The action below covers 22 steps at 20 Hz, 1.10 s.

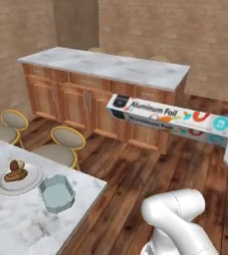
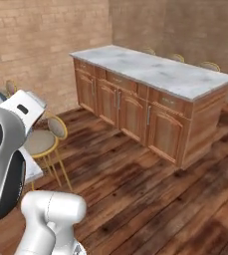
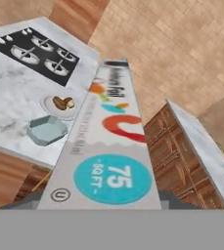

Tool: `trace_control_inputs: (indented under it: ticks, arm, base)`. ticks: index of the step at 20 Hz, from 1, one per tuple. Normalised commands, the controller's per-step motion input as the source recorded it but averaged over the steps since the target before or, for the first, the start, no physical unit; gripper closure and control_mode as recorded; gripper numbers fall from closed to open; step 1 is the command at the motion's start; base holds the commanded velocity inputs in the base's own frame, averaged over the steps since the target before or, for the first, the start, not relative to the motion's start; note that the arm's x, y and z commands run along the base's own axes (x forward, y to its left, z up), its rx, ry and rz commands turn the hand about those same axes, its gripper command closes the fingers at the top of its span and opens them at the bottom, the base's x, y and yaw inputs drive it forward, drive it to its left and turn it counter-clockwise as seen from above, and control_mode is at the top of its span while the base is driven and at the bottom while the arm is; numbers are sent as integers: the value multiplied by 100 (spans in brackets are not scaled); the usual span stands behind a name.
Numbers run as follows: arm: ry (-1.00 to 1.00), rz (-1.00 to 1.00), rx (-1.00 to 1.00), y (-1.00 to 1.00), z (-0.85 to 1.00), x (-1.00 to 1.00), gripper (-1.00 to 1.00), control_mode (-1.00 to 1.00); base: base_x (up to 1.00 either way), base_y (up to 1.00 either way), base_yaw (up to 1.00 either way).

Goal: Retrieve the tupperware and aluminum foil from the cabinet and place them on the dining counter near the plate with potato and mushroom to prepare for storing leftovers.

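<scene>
A brick-walled kitchen with a dark plank floor point(image 1: 135, 169) fills the left base view. A marble-topped wooden cabinet island point(image 1: 105, 67) stands at the back, and two round stools point(image 1: 60, 144) sit by the near marble desk point(image 1: 16, 219). On that desk, the plate point(image 1: 20, 179) carries the potato and mushroom point(image 1: 16, 170), with the tupperware point(image 1: 57, 193) just beside it. The aluminum foil point(image 1: 170, 117) hangs level in mid-air above the floor, well apart from the desk.

The right base view shows the same island point(image 2: 155, 72) and a stool point(image 2: 43, 142) beyond the white arm.

In the hand view, the foil box point(image 3: 108, 156) runs lengthwise away from the camera, grasped by the pincer. Below lie the cooktop point(image 3: 35, 51), plate point(image 3: 59, 105) and tupperware point(image 3: 46, 129).
</scene>
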Motion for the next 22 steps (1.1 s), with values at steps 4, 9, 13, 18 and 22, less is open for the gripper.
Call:
trace_control_inputs:
  ticks: [4, 9, 13, 18, 22]
  arm:
    - [0, 0, 0, 0, 0, 0, 100, 100]
    - [0, 0, 0, 0, 0, 0, 100, 100]
    - [0, 0, 0, 0, 0, 0, 100, 100]
    - [0, 0, 0, 0, 0, 0, 100, 100]
    - [0, 0, 0, 0, 0, 0, 100, 100]
  base:
    - [100, 0, 66]
    - [100, -1, 64]
    - [100, -14, 58]
    - [94, -27, 56]
    - [85, -31, 56]
